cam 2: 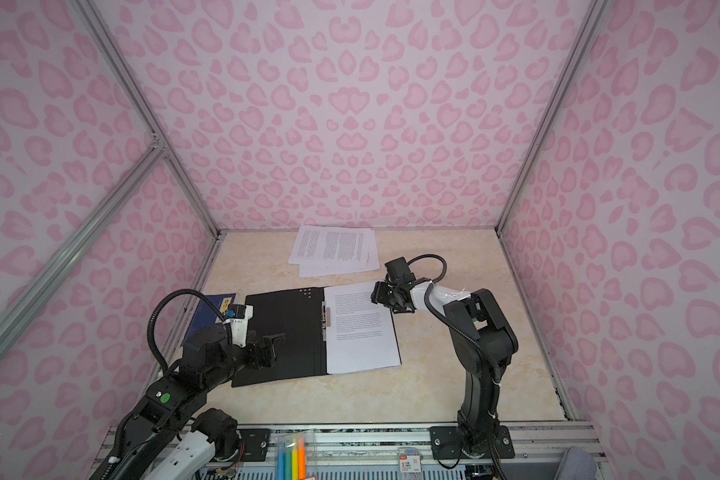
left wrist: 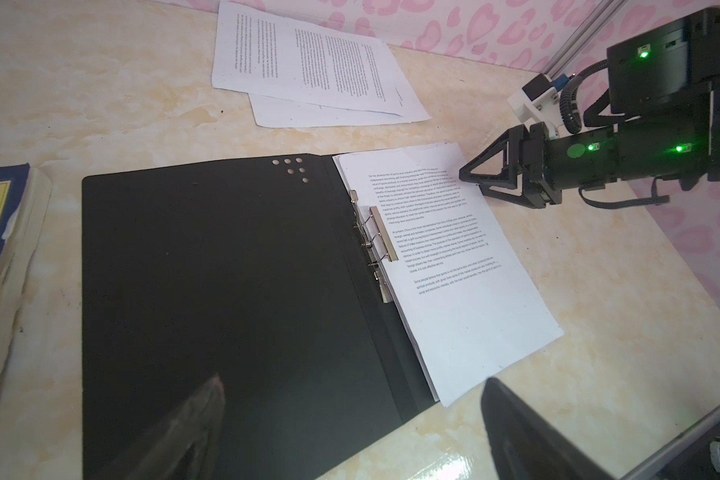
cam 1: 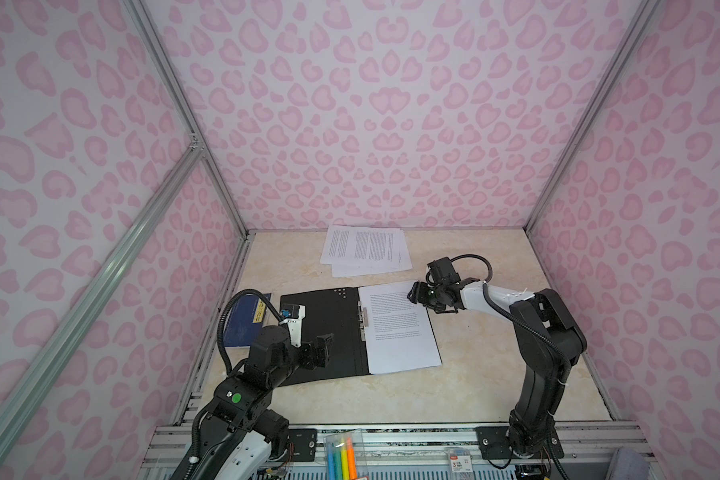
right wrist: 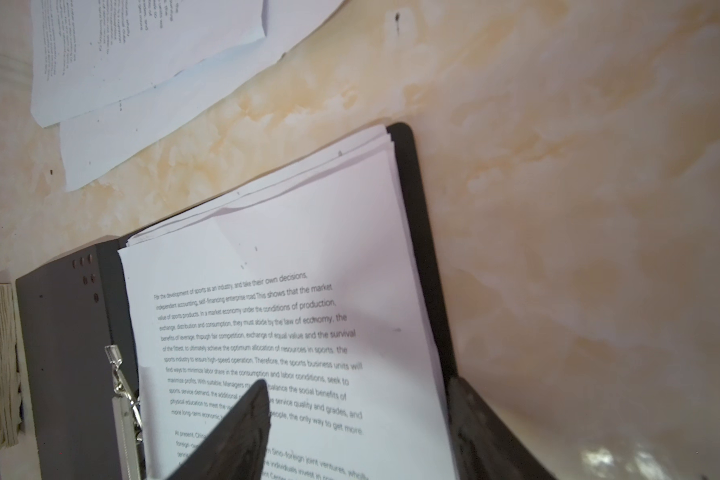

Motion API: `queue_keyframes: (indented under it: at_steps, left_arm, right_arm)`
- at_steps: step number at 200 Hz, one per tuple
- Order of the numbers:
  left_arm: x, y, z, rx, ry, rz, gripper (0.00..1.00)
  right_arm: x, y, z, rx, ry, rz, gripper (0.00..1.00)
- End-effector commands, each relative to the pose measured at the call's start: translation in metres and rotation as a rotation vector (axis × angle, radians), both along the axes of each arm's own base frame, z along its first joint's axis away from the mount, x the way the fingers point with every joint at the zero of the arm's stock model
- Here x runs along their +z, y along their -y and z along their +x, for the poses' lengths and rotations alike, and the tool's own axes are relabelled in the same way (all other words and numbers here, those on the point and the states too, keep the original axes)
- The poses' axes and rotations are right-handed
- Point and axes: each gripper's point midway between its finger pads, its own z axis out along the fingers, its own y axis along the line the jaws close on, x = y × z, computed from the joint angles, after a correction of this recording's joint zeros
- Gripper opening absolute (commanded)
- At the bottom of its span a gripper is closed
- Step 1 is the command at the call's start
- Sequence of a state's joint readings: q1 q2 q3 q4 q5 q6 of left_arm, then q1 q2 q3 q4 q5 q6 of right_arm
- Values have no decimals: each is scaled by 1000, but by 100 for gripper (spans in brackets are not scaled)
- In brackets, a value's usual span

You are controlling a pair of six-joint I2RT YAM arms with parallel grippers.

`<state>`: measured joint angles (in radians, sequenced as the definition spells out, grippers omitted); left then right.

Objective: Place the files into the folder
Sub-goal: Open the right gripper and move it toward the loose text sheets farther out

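while left tool (cam 1: 325, 351) and right tool (cam 1: 412, 294) gape, pink-walled marbled table (cam 1: 454, 386) bears open folder (cam 1: 321, 307).

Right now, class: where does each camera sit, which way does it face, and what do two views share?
Top views: high at the front, facing down and back at the open folder; left gripper and right gripper both show.
Left wrist: low over the folder, facing across it to the right gripper; own open fingers show.
Right wrist: above the filed sheets, looking down; own fingers show.
Shared: both wrist views show the loose sheets.
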<state>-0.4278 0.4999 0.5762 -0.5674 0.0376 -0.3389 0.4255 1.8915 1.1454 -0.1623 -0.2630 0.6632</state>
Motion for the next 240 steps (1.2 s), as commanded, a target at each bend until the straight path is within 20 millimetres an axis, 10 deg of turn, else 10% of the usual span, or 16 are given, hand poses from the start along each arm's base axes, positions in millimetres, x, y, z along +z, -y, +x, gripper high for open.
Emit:
queue_keyframes:
  at_steps: [1,71,145,240]
  left_arm:
    - [5,2,3,-5,22,-5,98]
    - [4,1,3,-3,24,-3,98]
    - [4,1,3,-1,22,-3,98]
    - [2,-2,4,16,17,8,97]
  right_arm:
    - [-2,-2,2,2,-2,0,69]
    - [-2,-11,6,19,3,49,69]
    - [11,22,11,-50,42,-66,69]
    - [28,-36,124,77,151,-123,42]
